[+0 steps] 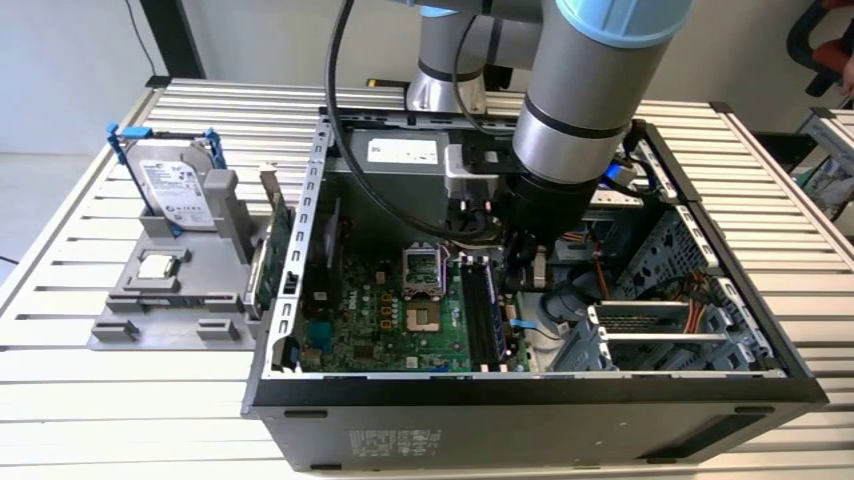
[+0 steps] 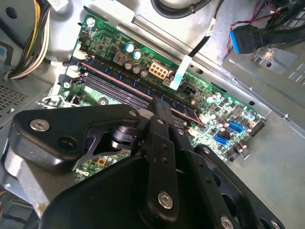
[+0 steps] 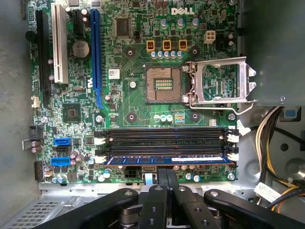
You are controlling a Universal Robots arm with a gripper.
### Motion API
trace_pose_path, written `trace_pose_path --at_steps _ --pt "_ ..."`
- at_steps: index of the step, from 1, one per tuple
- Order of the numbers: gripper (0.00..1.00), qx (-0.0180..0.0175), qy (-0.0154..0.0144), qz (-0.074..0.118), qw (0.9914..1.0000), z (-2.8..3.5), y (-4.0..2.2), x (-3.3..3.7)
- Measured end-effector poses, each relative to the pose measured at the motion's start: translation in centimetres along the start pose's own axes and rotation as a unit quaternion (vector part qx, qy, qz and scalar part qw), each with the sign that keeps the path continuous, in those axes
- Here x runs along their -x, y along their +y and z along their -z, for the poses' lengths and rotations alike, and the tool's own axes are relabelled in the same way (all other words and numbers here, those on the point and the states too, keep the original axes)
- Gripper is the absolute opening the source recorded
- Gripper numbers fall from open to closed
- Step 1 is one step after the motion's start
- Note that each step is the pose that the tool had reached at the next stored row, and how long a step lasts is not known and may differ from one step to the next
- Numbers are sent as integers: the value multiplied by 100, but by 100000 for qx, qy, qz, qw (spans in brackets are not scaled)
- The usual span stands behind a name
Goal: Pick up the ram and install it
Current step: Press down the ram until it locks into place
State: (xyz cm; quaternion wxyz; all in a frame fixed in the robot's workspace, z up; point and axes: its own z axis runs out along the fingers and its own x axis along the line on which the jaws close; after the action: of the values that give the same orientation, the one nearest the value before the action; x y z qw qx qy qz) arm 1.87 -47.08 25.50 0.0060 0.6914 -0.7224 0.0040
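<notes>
Ram (image 3: 164,160): sat in the outermost memory slot of the motherboard (image 3: 143,71).
Gripper (image 3: 167,179): fingers drawn together just beside that stick, clamping nothing visible.
Handling: likely light, stiff, fragile (best held by its long edges).

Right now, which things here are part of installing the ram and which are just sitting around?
Part of the job:
- ram, lying along the last memory slot
- memory slots
- motherboard
- gripper, right beside the ram

Lying about:
- hard drive in the grey holder
- expansion card
- loose processor
</notes>
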Motion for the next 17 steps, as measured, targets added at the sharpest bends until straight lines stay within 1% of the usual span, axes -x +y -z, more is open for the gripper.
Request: trace_pose_path --at_steps 5,17 --pt "0 0 -1 21 100000 0 0 0" --pt "0 -19 -3 1363 99991 -29 0 1"
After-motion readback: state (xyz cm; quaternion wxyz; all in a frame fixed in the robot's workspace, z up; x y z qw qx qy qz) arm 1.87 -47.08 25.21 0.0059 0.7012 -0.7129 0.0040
